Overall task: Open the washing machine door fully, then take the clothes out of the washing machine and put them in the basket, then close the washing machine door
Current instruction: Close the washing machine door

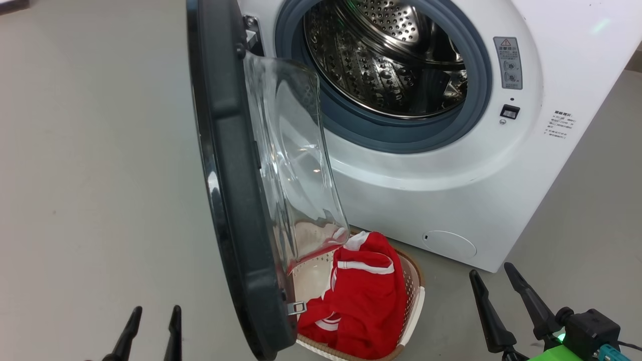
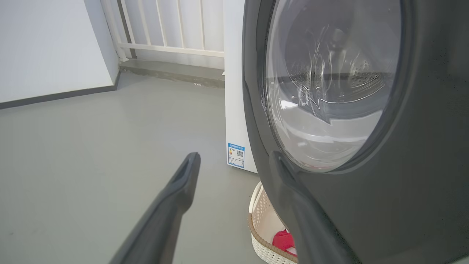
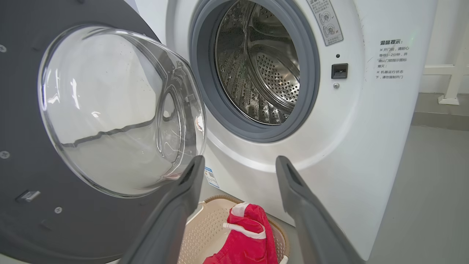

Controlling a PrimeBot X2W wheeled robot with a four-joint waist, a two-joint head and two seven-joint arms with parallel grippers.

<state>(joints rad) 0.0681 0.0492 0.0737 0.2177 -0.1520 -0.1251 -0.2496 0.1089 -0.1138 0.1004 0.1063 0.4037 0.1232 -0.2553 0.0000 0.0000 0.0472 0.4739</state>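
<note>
Spread wide and empty, both end effectors, left (image 1: 150, 328) and right (image 1: 496, 296), are seen low. Clothes (image 1: 358, 301) lie in the basket (image 1: 414, 296); the stiff, heavy door (image 1: 230, 200), standing open, is best pushed at its rim.

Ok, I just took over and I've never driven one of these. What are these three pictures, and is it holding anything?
These are three cameras on one two-armed robot. The head view looks down at a white washing machine with its door swung open and the drum looking empty. On the floor below stands a basket with red clothes in it. The dark prongs at the bottom corners are the left claw and the right claw. The other two pictures look along each claw's fingers: the left sees the door's outside, the right its inside and the drum. Both claws are open and hold nothing.
</note>
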